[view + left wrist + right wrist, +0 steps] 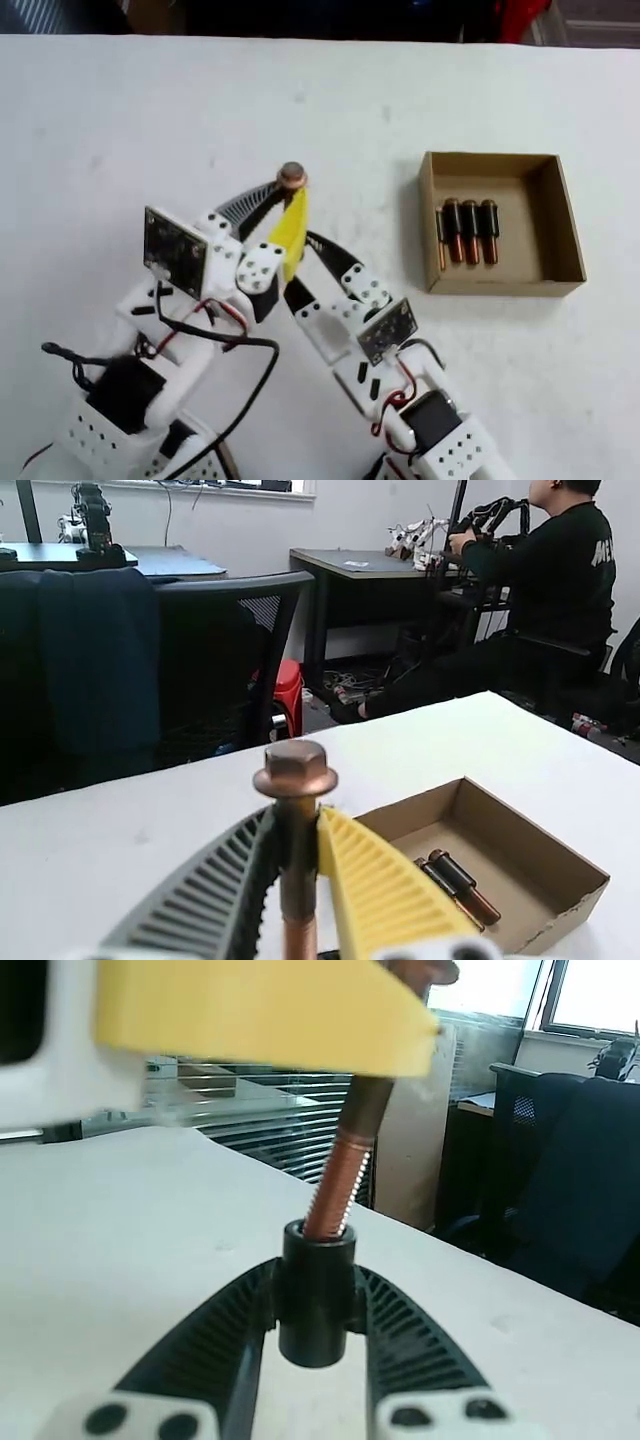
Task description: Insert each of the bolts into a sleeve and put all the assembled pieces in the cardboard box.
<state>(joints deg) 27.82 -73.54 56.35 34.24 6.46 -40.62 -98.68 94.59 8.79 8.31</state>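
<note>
A copper bolt [291, 178] stands upright, head up, with my left gripper [297, 825] shut on its shank [298, 880] between a grey and a yellow finger [292, 228]. Below it my right gripper [318, 1305] is shut on a black sleeve [318, 1290] held upright. The bolt's threaded end [335, 1185] enters the sleeve's top opening at a slight tilt. The two grippers meet over the middle of the table, left of the cardboard box [500, 287]. Four assembled pieces [470, 232] lie side by side against the box's left wall.
The box [520, 840] sits to the right of both arms, its top open. White table surface [300, 100] stretches free behind and to the left of the grippers. Chairs and desks stand beyond the table's far edge.
</note>
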